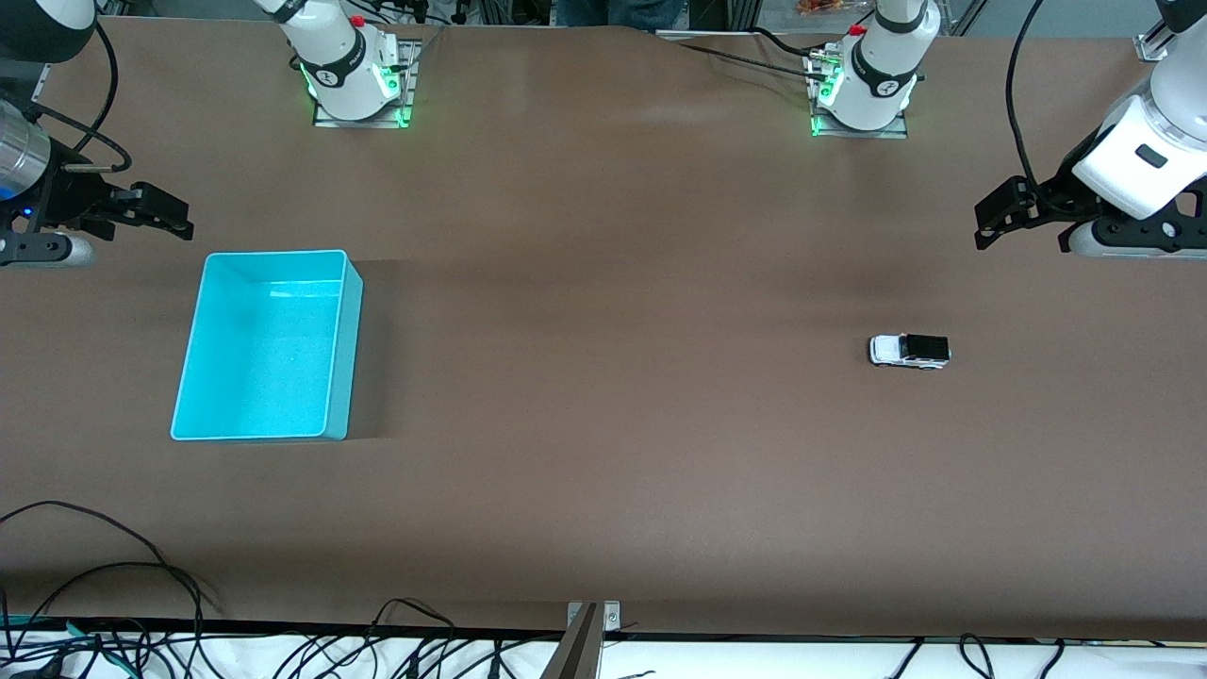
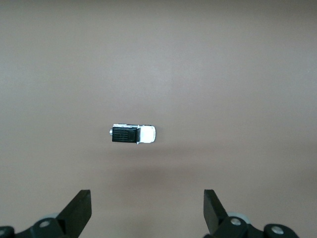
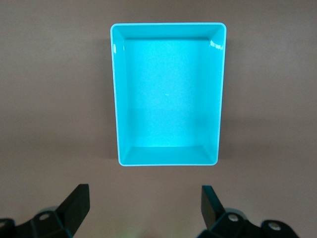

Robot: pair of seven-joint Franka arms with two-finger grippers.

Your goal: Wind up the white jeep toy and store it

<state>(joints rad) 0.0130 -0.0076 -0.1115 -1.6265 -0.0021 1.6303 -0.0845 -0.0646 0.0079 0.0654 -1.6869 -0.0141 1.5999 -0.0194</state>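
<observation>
The white jeep toy point(image 1: 909, 351), with a black roof and rear, rests on the brown table toward the left arm's end; the left wrist view shows the white jeep toy point(image 2: 132, 134) well clear of my fingers. My left gripper point(image 1: 985, 219) hangs open in the air at the table's left-arm end, nothing between its fingers point(image 2: 79, 212). My right gripper point(image 1: 179, 220) hangs open at the right arm's end, just off the cyan bin point(image 1: 267, 344). The right wrist view shows the cyan bin point(image 3: 168, 94) empty, with bare table between the fingers point(image 3: 74, 206).
Both arm bases stand along the table edge farthest from the front camera. Black cables point(image 1: 113, 585) trail along the edge nearest the front camera, where a metal bracket point(image 1: 592, 618) is fixed. Bare brown table lies between bin and jeep.
</observation>
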